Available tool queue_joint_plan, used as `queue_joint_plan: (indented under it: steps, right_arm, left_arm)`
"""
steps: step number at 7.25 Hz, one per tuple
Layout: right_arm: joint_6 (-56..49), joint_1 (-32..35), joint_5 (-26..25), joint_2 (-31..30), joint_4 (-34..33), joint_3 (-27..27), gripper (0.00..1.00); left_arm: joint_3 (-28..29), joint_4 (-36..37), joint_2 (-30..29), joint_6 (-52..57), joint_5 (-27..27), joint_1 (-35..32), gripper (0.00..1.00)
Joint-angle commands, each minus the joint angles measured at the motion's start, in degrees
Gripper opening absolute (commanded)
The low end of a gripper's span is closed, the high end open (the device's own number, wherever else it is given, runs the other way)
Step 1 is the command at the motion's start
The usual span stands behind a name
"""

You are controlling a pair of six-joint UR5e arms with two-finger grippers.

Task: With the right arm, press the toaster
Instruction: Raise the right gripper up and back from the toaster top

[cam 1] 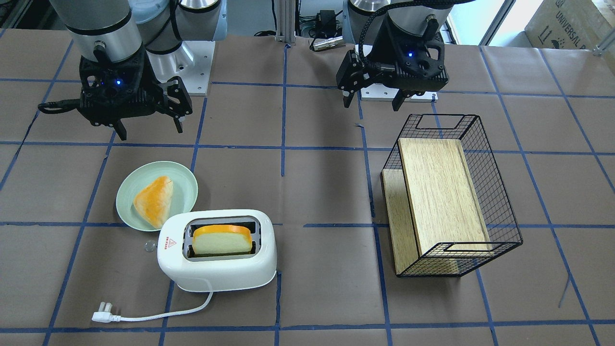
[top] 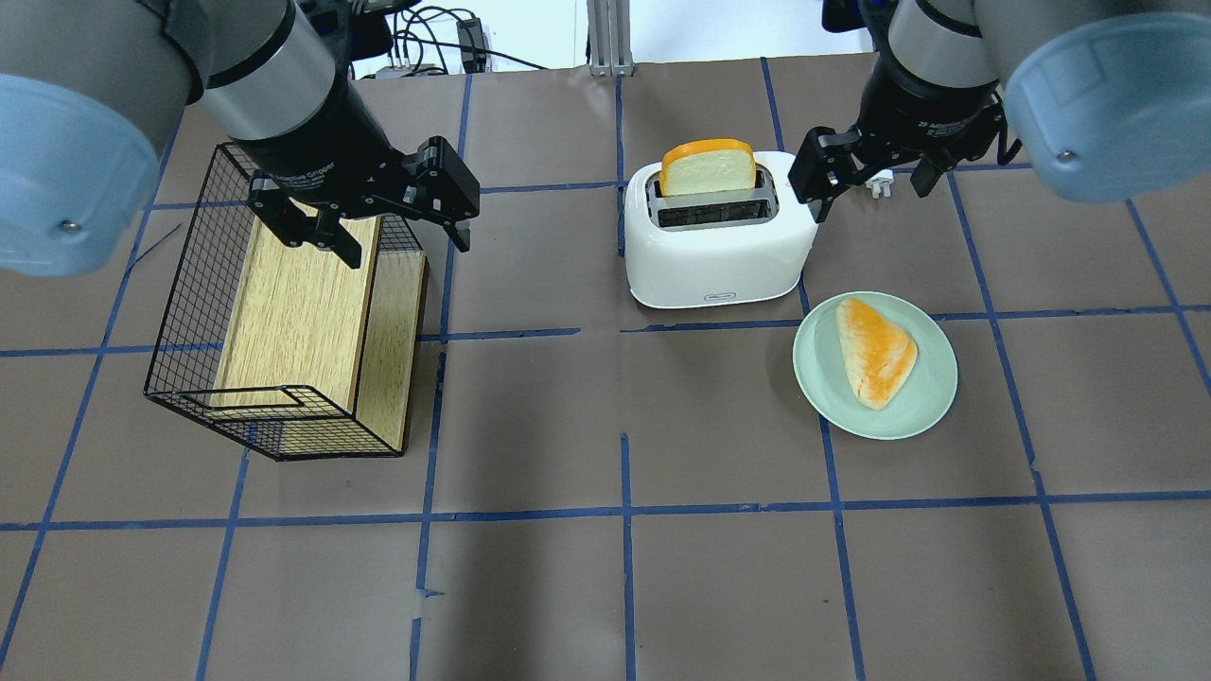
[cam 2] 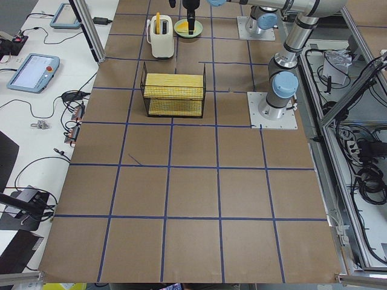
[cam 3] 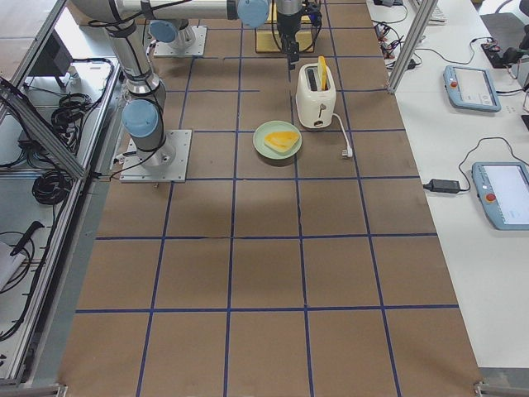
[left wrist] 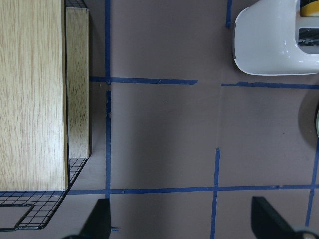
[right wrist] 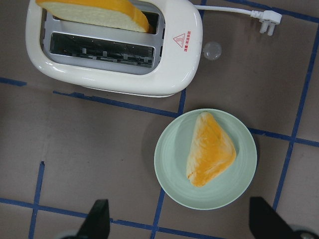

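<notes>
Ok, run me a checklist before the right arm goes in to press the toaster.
1. Right gripper free to press: ok, it is open with nothing between its fingers.
2. Right gripper on the toaster: not ok, it hangs above the table without touching the toaster.
3. Slice seated: ok, it stands in one slot and the other slot is empty.
4. Clear knob at the toaster's end unblocked: ok, though the plate lies close beside it.
5. Left gripper out of the way: ok, it is open by the wire basket.
6. Plug connected: not ok, it lies loose on the table.
</notes>
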Motion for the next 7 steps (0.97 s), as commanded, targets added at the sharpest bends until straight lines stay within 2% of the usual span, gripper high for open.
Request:
queue_joint_plan:
  steps: [1,4,7]
  right_arm:
    - [-0.1,0.0,0.0,0.0,0.0,0.0,1.0]
    - [-1.6,0.0,0.8,0.6,0.2,0.1,1.0]
    - [-22.7,-1.2,0.1,2.3,-1.0,0.0,1.0]
  left_arm:
    - [0.0,0.0,0.0,0.0,0.0,0.0,1.0]
    - [0.0,0.0,0.0,0.0,0.0,0.0,1.0]
    - [0.0,0.0,0.0,0.0,0.0,0.0,1.0]
